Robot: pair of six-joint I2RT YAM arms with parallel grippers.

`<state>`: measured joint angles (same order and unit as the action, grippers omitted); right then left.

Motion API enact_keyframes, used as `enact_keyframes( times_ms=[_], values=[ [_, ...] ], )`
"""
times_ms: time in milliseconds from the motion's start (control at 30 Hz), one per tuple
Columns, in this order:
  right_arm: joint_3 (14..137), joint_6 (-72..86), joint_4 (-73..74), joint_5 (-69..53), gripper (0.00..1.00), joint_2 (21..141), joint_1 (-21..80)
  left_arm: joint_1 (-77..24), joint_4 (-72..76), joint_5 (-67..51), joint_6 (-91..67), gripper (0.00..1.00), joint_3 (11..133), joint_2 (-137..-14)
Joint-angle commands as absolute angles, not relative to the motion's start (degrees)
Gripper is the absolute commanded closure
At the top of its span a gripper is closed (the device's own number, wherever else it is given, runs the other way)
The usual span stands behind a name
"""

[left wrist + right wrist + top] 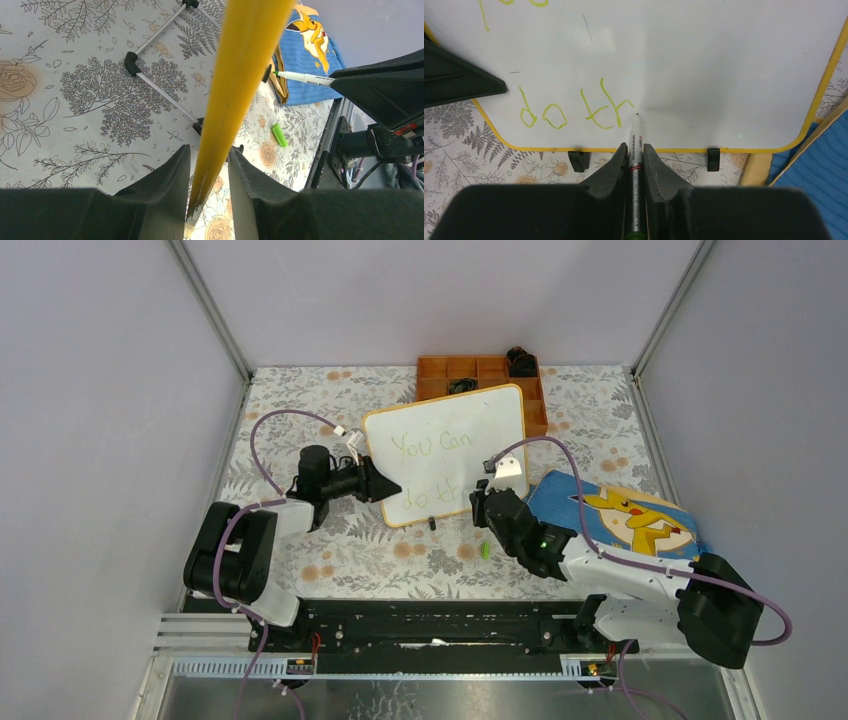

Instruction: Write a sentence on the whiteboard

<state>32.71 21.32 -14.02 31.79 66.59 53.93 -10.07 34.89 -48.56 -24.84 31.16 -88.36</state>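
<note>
Floral-print tabletop (330,570), grey walls around. Whiteboard (470,430) stood on small feet mid-table toward far edge: glossy white, rounded corners, thin yellow frame. Left gripper (209,155) pinched its left frame edge. Right gripper (635,147) closed on slim marker (637,131), tip at "do th" of sentence (574,107). Judged: light, even tip pressure, left hold firm; ink faint, smooth board likely to slip.

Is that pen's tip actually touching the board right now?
Not touching. The left wrist view sees the board edge-on, and the pen tip is just off its face with a small gap.
</note>
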Motion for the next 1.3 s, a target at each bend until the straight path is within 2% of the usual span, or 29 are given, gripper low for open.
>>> enact_keyframes(
  times_ms=[0, 1267],
  values=[
    [35.3, 22.2, -17.9, 31.5, 1.00, 67.2, 53.5, -10.4, 34.2, -47.5, -23.0, 0.60, 32.5, -87.3],
    [32.6, 23.6, -17.0, 30.6, 1.00, 69.2, 53.4, -10.9, 32.9, -47.1, -22.1, 0.61, 32.7, -87.0]
  ],
)
